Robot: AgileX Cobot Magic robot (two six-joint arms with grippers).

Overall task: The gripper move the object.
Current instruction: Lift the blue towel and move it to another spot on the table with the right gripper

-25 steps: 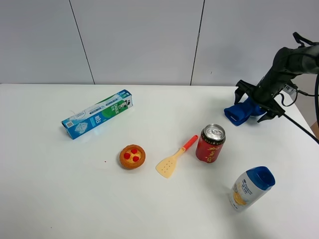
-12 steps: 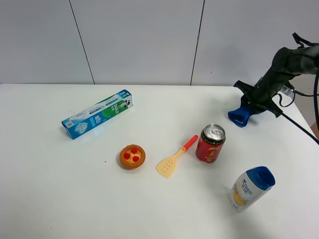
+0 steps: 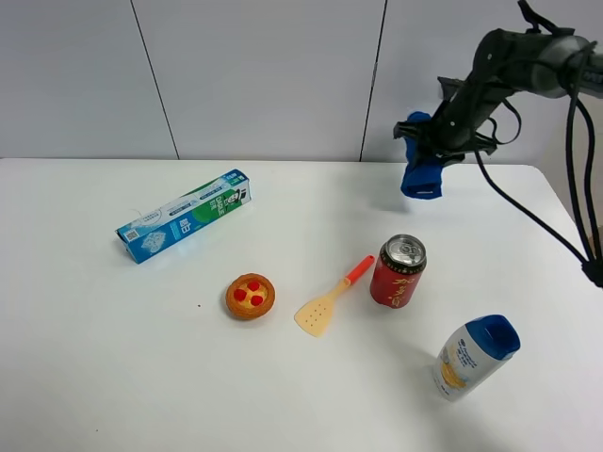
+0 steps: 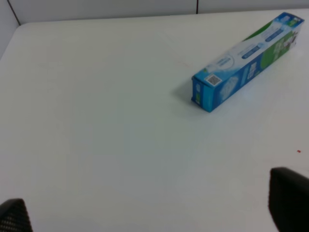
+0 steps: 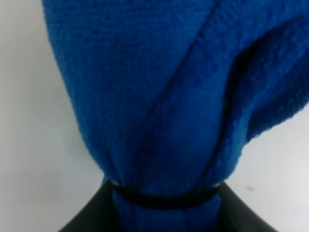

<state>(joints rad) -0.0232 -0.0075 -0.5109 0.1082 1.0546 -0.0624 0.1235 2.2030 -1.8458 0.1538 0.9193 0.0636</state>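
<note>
My right gripper (image 3: 431,139) is shut on a blue knitted cloth (image 3: 420,175) and holds it up in the air over the table's back right part, behind the red can. The cloth hangs down from the fingers. In the right wrist view the cloth (image 5: 154,96) fills most of the frame and is pinched where it meets the gripper (image 5: 164,208). My left gripper (image 4: 152,208) is open and empty over bare white table; only its two dark fingertips (image 4: 289,203) show, far apart. The left arm is out of the exterior view.
On the white table (image 3: 94,358) lie a blue-green toothpaste box (image 3: 184,215), also in the left wrist view (image 4: 248,60), a small fruit tart (image 3: 250,296), a yellow spatula with a red handle (image 3: 330,299), a red can (image 3: 399,271) and a white bottle with a blue cap (image 3: 474,356).
My right gripper has lifted the blue cloth off the table at the right and carried it up and to the left. The other objects have not moved.
</note>
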